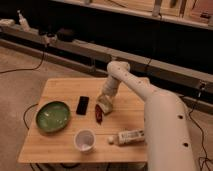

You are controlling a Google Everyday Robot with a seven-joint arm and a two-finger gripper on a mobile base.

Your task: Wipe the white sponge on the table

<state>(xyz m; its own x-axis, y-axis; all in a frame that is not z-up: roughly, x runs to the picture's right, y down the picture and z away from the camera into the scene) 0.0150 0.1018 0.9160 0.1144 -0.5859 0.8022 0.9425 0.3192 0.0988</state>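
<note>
The white sponge (104,104) is an off-white block resting on the bamboo-coloured table (60,87) near its middle. My gripper (105,98) comes down from the white arm at the right and holds the sponge between its fingers. The sponge sits just right of a black phone (82,105) and touches or nearly touches a small red object (98,113).
A green bowl (52,116) sits at the table's left. A white cup (84,140) and a lying white bottle (127,136) are near the front edge. My arm's white body (165,130) covers the table's right side. A dark shelf runs behind.
</note>
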